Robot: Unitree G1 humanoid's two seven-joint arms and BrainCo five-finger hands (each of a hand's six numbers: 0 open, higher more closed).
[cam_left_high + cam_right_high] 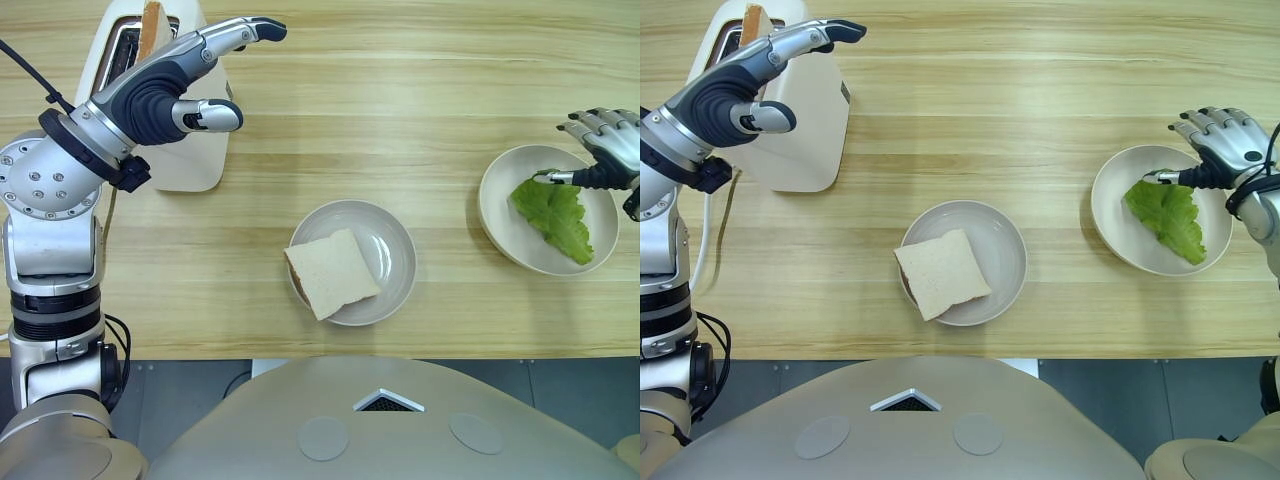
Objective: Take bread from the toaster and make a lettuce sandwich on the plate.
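A white toaster (190, 150) stands at the back left with one slice of bread (152, 28) sticking up from its slot. My left hand (180, 85) hovers over the toaster, open, holding nothing. Another slice of bread (330, 273) lies in the grey plate (385, 240) at the table's middle. On the right a beige bowl (500, 215) holds a lettuce leaf (555, 212). My right hand (605, 145) is at the bowl's far rim, fingers spread, one fingertip touching the leaf's upper edge.
The wooden table (400, 110) stretches bare behind the plate and bowl. The toaster's cord (715, 225) runs down the left side toward the front edge.
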